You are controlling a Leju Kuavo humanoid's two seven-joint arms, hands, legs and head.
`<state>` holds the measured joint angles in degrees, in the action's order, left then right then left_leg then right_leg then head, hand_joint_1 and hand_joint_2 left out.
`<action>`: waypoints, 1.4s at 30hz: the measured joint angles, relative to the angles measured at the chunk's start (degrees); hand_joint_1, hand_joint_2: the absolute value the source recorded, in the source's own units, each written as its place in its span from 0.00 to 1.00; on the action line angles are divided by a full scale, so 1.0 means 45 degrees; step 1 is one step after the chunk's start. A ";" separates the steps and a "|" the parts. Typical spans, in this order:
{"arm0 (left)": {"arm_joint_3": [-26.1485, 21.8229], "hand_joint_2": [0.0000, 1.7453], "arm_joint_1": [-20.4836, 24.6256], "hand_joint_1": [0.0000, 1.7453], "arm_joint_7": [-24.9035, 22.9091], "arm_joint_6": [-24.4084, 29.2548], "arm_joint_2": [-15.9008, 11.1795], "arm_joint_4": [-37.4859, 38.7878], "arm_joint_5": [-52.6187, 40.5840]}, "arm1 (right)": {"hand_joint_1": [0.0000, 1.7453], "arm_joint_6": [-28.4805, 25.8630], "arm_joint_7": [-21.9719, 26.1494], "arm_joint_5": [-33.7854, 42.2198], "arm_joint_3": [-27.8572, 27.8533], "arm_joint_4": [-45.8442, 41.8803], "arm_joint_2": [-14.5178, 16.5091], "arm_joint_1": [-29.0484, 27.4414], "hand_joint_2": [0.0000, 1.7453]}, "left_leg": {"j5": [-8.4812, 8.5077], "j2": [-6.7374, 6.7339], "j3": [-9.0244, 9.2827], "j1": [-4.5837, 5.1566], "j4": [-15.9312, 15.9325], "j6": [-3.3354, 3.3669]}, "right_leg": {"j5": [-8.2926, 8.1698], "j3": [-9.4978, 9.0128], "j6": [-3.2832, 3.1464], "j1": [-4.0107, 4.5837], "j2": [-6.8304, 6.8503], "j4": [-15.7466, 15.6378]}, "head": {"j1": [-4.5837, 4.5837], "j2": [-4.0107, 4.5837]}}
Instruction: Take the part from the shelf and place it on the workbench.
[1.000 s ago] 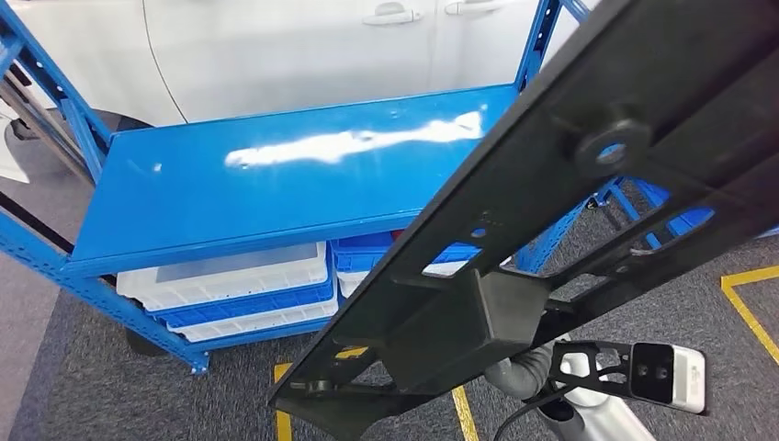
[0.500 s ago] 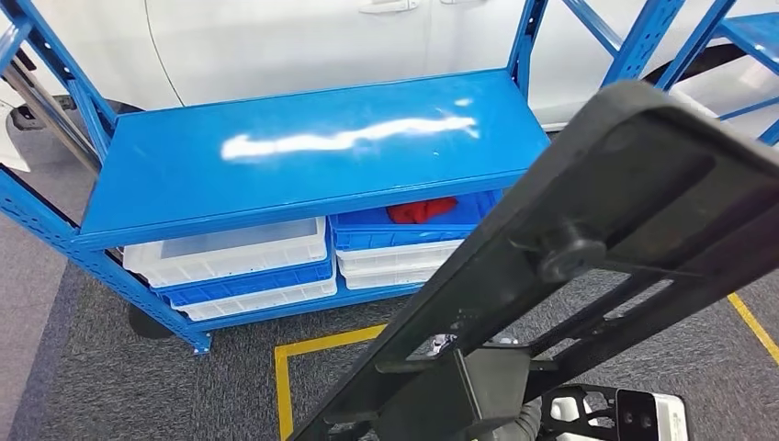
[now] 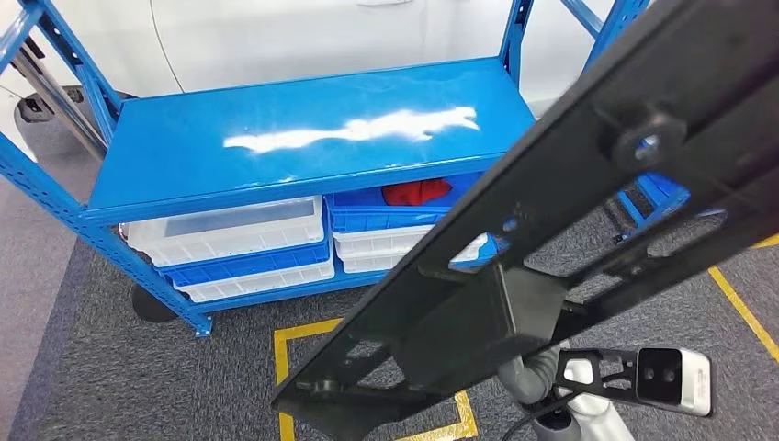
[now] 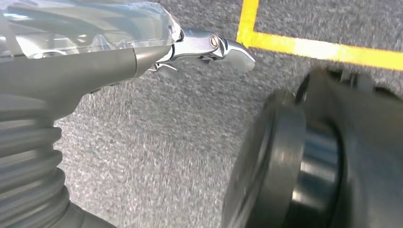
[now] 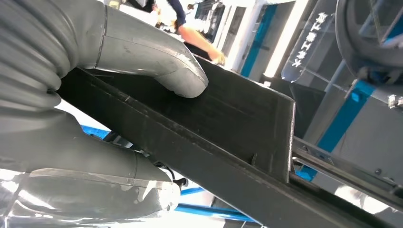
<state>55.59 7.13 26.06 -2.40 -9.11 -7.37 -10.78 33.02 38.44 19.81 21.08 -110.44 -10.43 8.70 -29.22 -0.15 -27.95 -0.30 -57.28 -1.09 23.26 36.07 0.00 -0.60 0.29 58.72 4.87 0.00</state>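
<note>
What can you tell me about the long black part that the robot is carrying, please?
The black part is a long, flat, matte frame that looks like plastic, with cut-out slots, small holes, a round boss and a boxy block near its lower end. It slants across the head view from lower left to upper right, off the blue shelf. The right hand grips its block, thumb pressed on top.

No legible txt anywhere.

Our right hand (image 5: 119, 95) holds the part (image 3: 570, 230) slantwise before us, in front of the shelf (image 3: 303, 147). Under the shelf's top board sit stacked bins (image 3: 239, 253), left and right, above the floor (image 3: 138, 386).
</note>
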 joint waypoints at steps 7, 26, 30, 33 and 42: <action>0.0075 1.00 0.0083 0.00 -0.0121 0.0208 -0.0021 0.0000 -0.0005 | 1.00 -0.0388 -0.0589 0.0926 0.0280 0.0329 -0.0618 0.1231 1.00 | 0.0748 -0.0101 -0.0734 -0.0051 0.0132 0.0558 | 0.2004 0.0975 0.0397 -0.0051 -0.0018 0.2598 | -0.0002 0.0000; -0.0051 1.00 -0.0037 0.00 -0.0056 0.0391 0.0005 0.0000 -0.0009 | 1.00 -0.0712 -0.0606 0.0879 0.1175 0.0752 -0.0808 0.1684 1.00 | -0.0187 -0.0048 -0.2231 -0.0081 -0.2951 -0.0174 | 0.0757 -0.0940 -0.0337 0.0000 0.0009 -0.0192 | 0.0001 0.0000; -0.0118 1.00 -0.0034 0.00 -0.0042 0.0369 -0.0008 0.0000 -0.0005 | 1.00 -0.0788 -0.1037 0.0825 0.1178 0.0630 -0.0511 0.1696 1.00 | 0.0483 -0.0028 -0.0567 0.0009 -0.0158 0.0047 | 0.0685 -0.0801 -0.0145 0.0034 0.0013 -0.0063 | 0.0000 0.0000; -0.0124 1.00 -0.0034 0.00 -0.0035 0.0336 -0.0005 0.0000 -0.0004 | 1.00 -0.0728 -0.1188 0.0773 0.1155 0.0572 -0.0385 0.1688 1.00 | 0.0569 -0.0040 -0.0611 -0.0019 -0.0007 0.0265 | 0.0648 -0.0732 0.0080 0.0055 0.0002 -0.0039 | -0.0001 0.0000; -0.0128 1.00 -0.0045 0.00 -0.0055 0.0329 0.0052 0.0000 -0.0004 | 1.00 -0.0722 -0.1078 -0.0311 0.0947 0.0455 -0.0292 0.1337 1.00 | 0.0796 -0.0486 -0.0896 -0.0046 -0.0027 0.0507 | 0.1505 -0.0092 0.0284 -0.0043 0.0147 0.1984 | -0.0004 0.0000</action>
<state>55.02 6.93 25.81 -0.92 -8.87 -7.37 -10.80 29.77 33.59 18.41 25.34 -108.39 -11.74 14.72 -25.64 -2.34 -31.98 -0.51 -57.40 1.19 30.03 35.66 1.28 -0.80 0.95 67.65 4.85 0.00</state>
